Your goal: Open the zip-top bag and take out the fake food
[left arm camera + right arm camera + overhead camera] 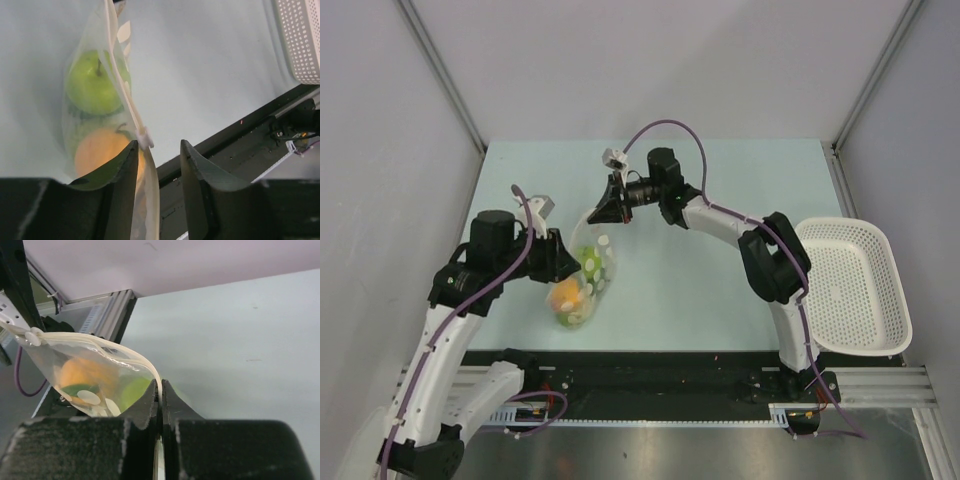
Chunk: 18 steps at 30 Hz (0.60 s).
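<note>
Grey walls close in a pale blue-green bench [720,300], and over its near-left part a small clear crinkly plastic zip-top bag [582,275] stands on edge between the two arms. I cannot tell whether its bottom rests on the surface. The fake food is all inside the bag: a light green round plastic apple [92,82], an orange round plastic fruit [100,150] below it, and more green behind.

The right tool [160,390] is clamped tight on one end of the white zip seam [125,347]. The left tool [159,150] is gripping nothing; its fingers stand apart astride the bag's rim, with the small white slider tab [144,137] just beyond its fingertips. The seam's lips between slider and right tool look slightly parted, but I cannot be sure.

The step in hand is probably taking the slider. To do it well:
- Close on the tab itself, not on the film below it, since pinching both walls would hold the mouth shut.
- Let the right tool anchor its end, so the seam stays straight and taut.
- Draw along the seam line, not across it.
- Keep the mouth upward, or the fruit may roll out early.
</note>
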Available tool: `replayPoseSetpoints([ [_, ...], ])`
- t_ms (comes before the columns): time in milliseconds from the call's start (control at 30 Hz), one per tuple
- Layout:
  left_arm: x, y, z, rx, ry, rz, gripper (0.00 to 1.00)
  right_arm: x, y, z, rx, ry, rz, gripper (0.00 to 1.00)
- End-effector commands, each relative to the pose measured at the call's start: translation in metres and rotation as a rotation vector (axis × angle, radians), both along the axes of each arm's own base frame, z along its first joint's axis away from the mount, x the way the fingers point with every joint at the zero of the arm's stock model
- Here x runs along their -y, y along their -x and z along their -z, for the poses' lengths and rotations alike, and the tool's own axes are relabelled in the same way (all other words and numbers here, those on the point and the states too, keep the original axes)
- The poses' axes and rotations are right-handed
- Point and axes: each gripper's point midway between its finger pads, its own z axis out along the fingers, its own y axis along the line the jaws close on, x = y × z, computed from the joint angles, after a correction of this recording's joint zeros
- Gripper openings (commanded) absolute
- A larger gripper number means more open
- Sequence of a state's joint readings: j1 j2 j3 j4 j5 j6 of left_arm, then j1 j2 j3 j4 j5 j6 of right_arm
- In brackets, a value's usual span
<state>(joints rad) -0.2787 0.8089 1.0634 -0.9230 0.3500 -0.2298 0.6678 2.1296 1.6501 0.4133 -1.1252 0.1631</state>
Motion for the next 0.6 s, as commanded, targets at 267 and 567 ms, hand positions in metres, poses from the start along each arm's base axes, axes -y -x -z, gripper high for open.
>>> replayPoseSetpoints([
  [267, -0.008, -0.009, -0.014, 0.099, -0.067, 0.015, 0.55, 0.014, 0.001, -0.031, 0.082, -0.024, 0.018, 0.00],
  [567, -0.030, -0.030, -0.039, 0.160, -0.109, -0.158, 0.55, 0.012, 0.006, -0.031, 0.091, -0.018, 0.000, 0.00],
])
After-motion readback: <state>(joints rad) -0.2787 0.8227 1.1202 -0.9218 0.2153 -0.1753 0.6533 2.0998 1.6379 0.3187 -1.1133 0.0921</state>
